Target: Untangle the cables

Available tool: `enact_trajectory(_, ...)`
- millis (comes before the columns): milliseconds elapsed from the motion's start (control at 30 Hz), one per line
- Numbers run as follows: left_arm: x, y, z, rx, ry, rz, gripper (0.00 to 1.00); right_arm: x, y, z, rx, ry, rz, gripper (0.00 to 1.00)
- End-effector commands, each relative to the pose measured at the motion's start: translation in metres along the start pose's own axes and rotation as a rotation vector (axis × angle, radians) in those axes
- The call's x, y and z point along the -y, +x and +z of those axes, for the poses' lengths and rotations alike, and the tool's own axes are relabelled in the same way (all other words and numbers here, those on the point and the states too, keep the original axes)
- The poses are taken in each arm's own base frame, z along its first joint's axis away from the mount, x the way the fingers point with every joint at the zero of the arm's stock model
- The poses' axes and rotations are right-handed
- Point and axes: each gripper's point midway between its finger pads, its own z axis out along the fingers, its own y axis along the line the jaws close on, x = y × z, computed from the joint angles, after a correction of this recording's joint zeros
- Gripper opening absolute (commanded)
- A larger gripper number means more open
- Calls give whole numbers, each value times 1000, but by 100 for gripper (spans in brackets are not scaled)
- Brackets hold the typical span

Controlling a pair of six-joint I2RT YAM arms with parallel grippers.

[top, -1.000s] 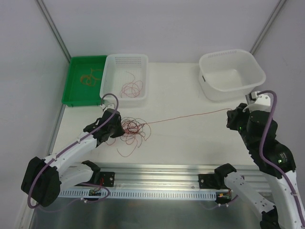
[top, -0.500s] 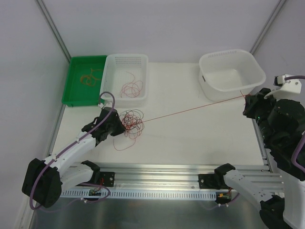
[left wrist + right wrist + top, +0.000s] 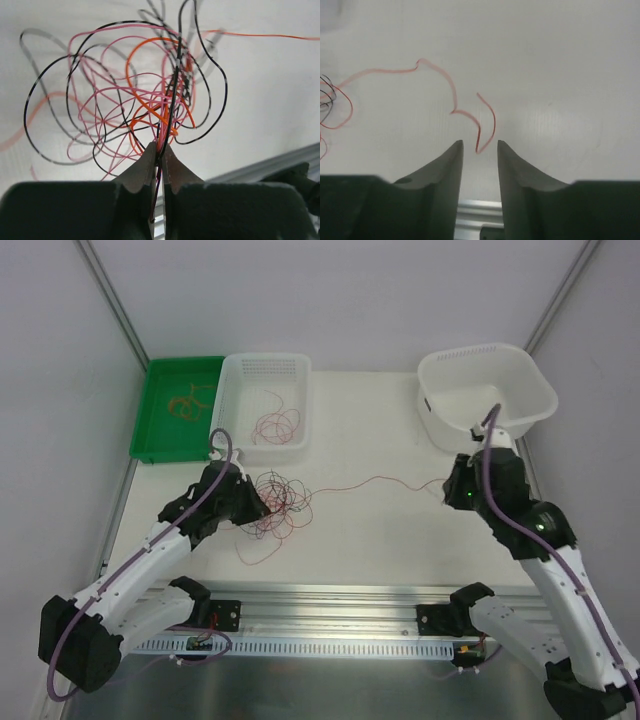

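— Cables (image 3: 277, 502) seen from above: where do they lie?
— A tangle of red and black loops on the worktop (image 3: 380, 540), toward its left edge and just in front of the white basket (image 3: 262, 450). The left gripper (image 3: 250, 505) is at the tangle's left side. One red strand (image 3: 375, 482) trails right across the middle to the right gripper (image 3: 452, 490)
— What else is there?
— A few red loops lie in the basket and orange ones in the green tray (image 3: 150, 430) at the far left corner. A white tub (image 3: 450, 425) stands at the far right corner
— And the left wrist view?
— The left gripper (image 3: 159, 150) is pressed together, pinching several strands of the cables (image 3: 145, 95), which fan out beyond it in pink, black and orange loops
— The right wrist?
— The right gripper (image 3: 479, 145) stands spread. The red strand (image 3: 445, 80) ends in a hook between the fingertips, and neither finger grips it
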Motion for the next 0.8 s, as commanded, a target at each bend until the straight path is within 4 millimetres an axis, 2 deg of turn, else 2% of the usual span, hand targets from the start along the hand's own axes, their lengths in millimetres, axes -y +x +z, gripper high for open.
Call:
enact_trajectory(0,45,-3,-20,-31,160,77,0,-27,71,37,-205,-128,75,40)
enact_trajectory(100,60,-1,-23,-36,189,109,0,-39,93,46,-250,-194,76,59)
enact_trajectory(133,66,-1,-24,-36,199,113,0,-50,96,44,-260,-247,78,61)
enact_trajectory(300,93,7,-23,-65,242,133,0,-100,92,39,-212,-470,58,62)
enact_trajectory(333,95,8,-22,-68,243,131,0,-105,96,42,-220,-484,65,62)
enact_trajectory(367,97,9,-21,-70,242,127,0,-120,91,39,-198,-538,87,62)
enact_trajectory(433,102,11,-17,-72,240,97,0,-134,91,38,-187,-586,115,61)
enact_trajectory(533,106,10,-12,-55,243,45,0,-169,91,35,-165,-697,179,61)
enact_trajectory(567,106,10,-11,-50,245,31,0,-172,101,40,-189,-689,196,60)
enact_trajectory(633,107,7,-9,-28,246,-4,0,-184,108,40,-197,-709,202,59)
enact_trajectory(700,107,6,-8,-13,247,-37,0,-188,123,51,-239,-678,227,58)
enact_trajectory(767,111,3,-9,7,266,-51,0,-199,124,52,-230,-710,254,57)
